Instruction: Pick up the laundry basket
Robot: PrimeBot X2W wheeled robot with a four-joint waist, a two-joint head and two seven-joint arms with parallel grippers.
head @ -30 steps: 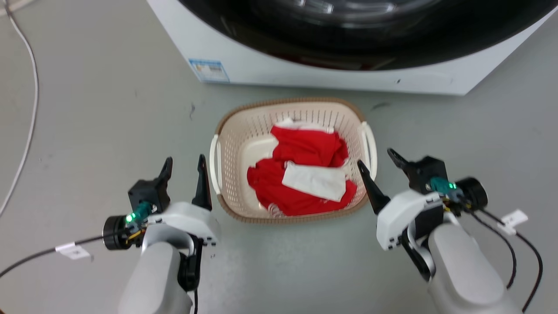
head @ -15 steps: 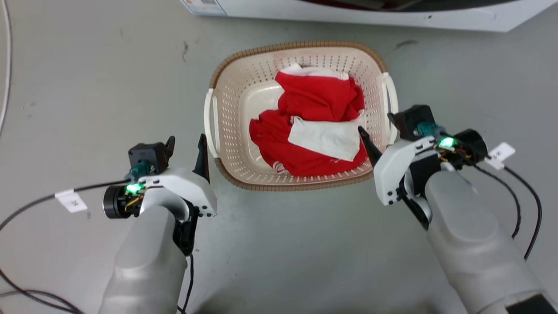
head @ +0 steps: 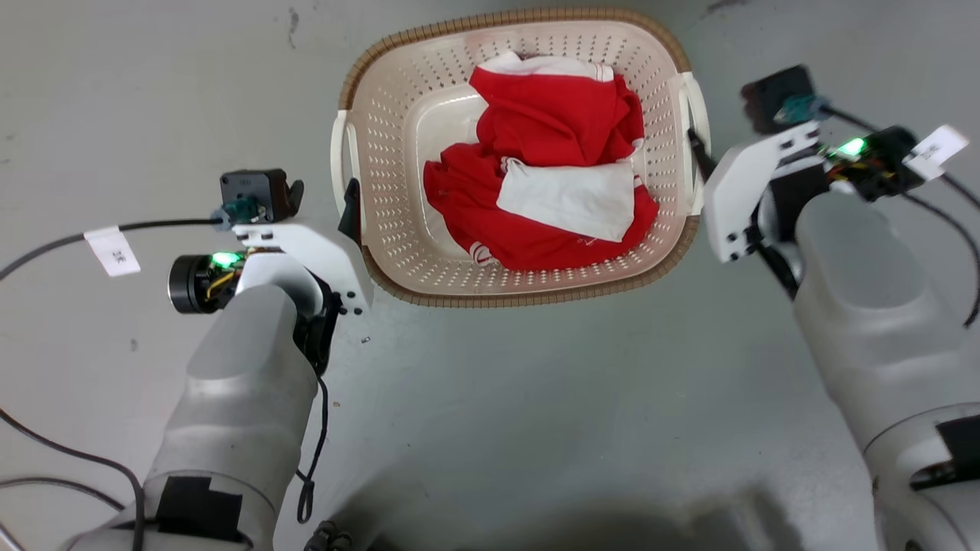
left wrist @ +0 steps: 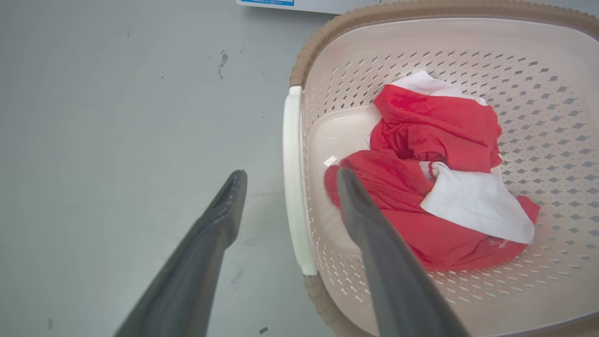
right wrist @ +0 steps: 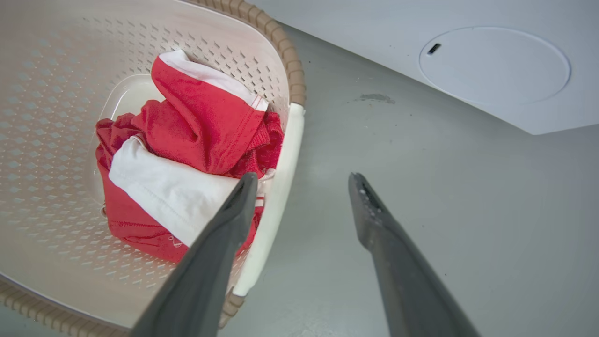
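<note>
The laundry basket [head: 528, 295] is sitting at top centre of the head view; the wrist views are showing the left tool [left wrist: 291, 173] and right tool [right wrist: 303, 177] gaping open, each straddling a white handle [left wrist: 292, 224]

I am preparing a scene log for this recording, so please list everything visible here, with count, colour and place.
laundry basket: one, cream with brown rim, on the floor between the arms
left handle: one, white, on the basket's left side
right handle: one, white, on the basket's right side
clothing: one heap, red with white parts, inside the basket
washing machine: one, white, beyond the basket
floor: grey, under everything
cable: black, with a white tag, at the left wrist
left claw: open, dark fingers either side of the left handle
right claw: open, dark fingers either side of the right handle
</note>
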